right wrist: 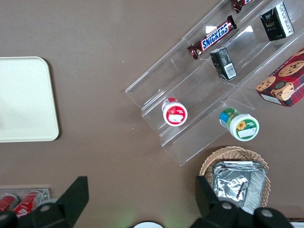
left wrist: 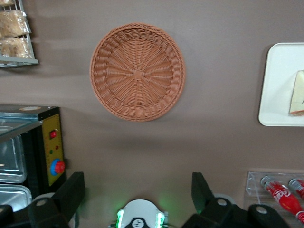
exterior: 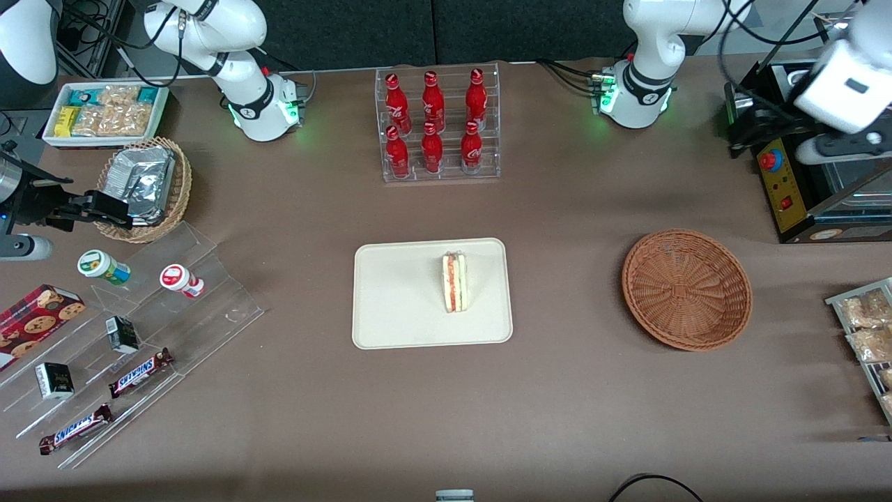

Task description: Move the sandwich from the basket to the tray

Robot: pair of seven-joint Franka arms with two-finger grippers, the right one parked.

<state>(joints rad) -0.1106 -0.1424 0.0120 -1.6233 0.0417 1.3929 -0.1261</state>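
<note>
The task looks done: the sandwich [exterior: 455, 282] lies on the tray [exterior: 390, 300], and the basket [exterior: 686, 288] sits bare toward the working arm's end of the table, well apart from the tray. Nothing seems left except perhaps parking the arm. The gripper [left wrist: 137, 190] hangs high above the table, between the basket and the arm's base, its 2 fingers [left wrist: 71, 190] spread wide with nothing between them. The sandwich is a pale cream wedge, standing on the tray with its cut edge up, showing a red-orange stripe with a thin green line. It rests toward the tray's basket-side half, clear of the rim.
</note>
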